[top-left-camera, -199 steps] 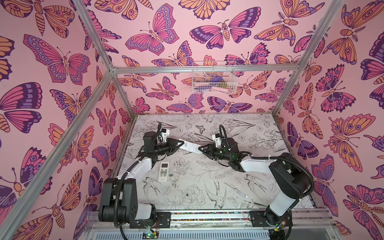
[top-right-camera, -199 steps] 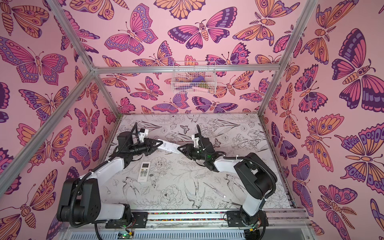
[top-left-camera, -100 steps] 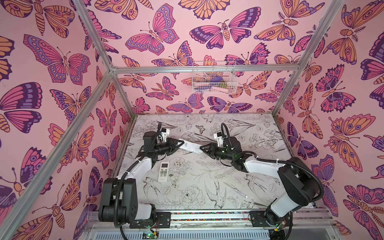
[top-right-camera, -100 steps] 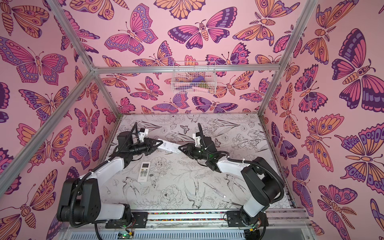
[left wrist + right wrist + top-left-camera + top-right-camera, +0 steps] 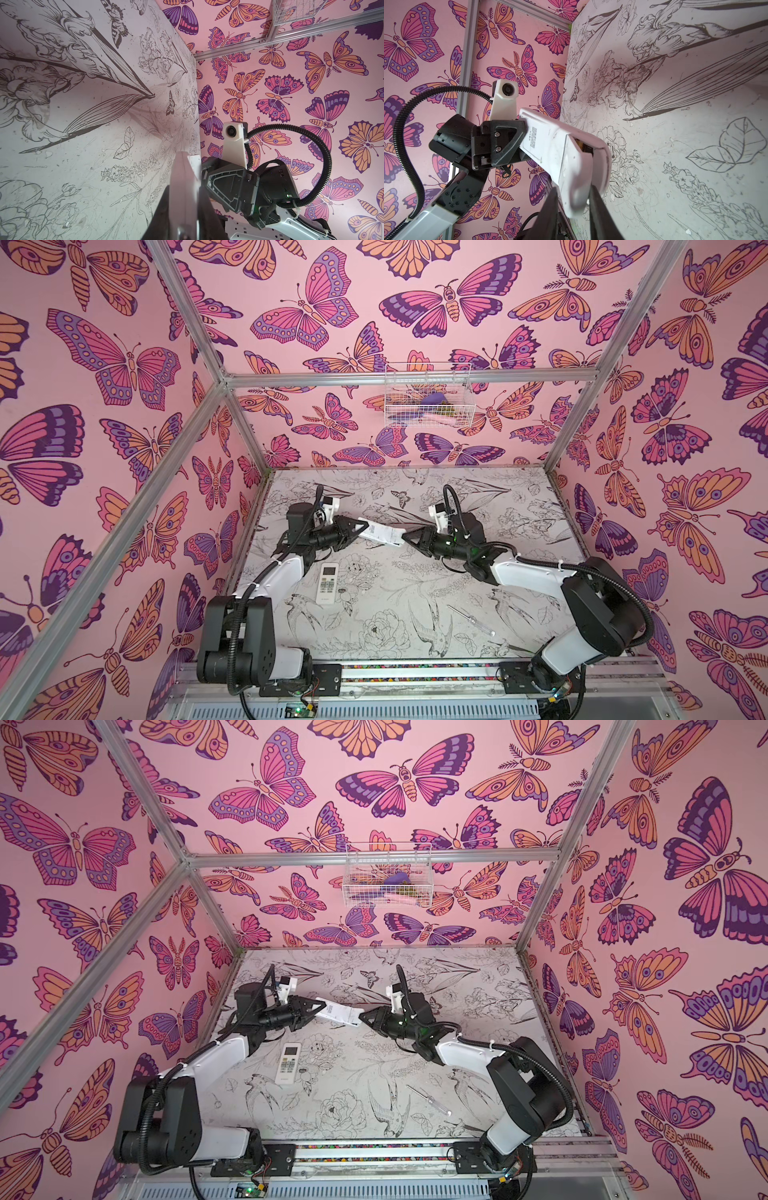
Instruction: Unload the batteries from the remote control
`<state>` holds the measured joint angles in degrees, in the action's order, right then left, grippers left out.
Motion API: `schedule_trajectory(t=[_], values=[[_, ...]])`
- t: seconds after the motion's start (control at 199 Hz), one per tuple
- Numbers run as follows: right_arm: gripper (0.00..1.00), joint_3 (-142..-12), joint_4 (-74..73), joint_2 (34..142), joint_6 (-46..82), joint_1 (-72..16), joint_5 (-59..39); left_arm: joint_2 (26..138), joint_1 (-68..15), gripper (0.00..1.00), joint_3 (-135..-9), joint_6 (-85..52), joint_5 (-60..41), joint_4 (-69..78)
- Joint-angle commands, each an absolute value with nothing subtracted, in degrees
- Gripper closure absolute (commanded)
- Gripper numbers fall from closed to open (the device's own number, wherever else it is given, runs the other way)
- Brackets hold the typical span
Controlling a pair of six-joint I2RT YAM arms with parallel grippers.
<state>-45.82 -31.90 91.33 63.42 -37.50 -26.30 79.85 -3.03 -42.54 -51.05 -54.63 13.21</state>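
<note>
Gripping the held remote (image 5: pixel 380 533) at its 9 o'clock end, the left gripper (image 5: pixel 365 526) has its jaws clamped on the white body. In both top views the remote hangs clear above the table (image 5: pixel 415 585), at about 11 o'clock from the table's middle, roughly level between the two arms. The right gripper (image 5: pixel 405 537) meets the remote's 3 o'clock end. In the right wrist view its two black fingers (image 5: pixel 550 207) stand on either side of the rounded end. Both appear to press on it, so these jaws are closed on the remote as well.

The remote's back, with a printed label and the cover panel, faces the right wrist camera. The batteries (image 5: pixel 581 145) barely show. Only a dark and gold sliver sits in a narrow gap at the cover's edge, inside the held remote; how many there are I cannot tell.

A spare remote (image 5: pixel 328 584) lies flat with its buttons up at 9 o'clock from the table's middle, just beside the left forearm. A screwdriver (image 5: pixel 471 620) lies at about 4 o'clock, well apart from both remotes. A wire basket (image 5: pixel 428 396) hangs on the back wall at 12 o'clock; its contents are too small to tell.
</note>
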Motion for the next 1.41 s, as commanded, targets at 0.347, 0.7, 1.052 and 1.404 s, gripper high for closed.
schedule_trajectory(t=[0.347, 0.7, 1.052, 1.404], values=[[0.76, -47.8, -36.2, 91.6, 65.6, -37.3, -27.2, 79.6, -3.4, 1.0, -43.3, -50.1, -55.5, 13.2], [0.77, -49.4, -39.6, 93.0, 67.3, -37.2, -29.6, 79.9, -3.4, 1.0, -43.5, -49.3, -55.6, 13.1], [0.87, -49.6, -37.4, 90.5, 65.5, -36.5, -28.8, 80.2, -3.4, 1.0, -43.9, -49.3, -55.0, 12.5], [0.92, -48.8, -36.6, 86.9, 65.9, -34.3, -29.3, 79.7, -3.4, 1.0, -44.0, -48.6, -55.9, 12.5]])
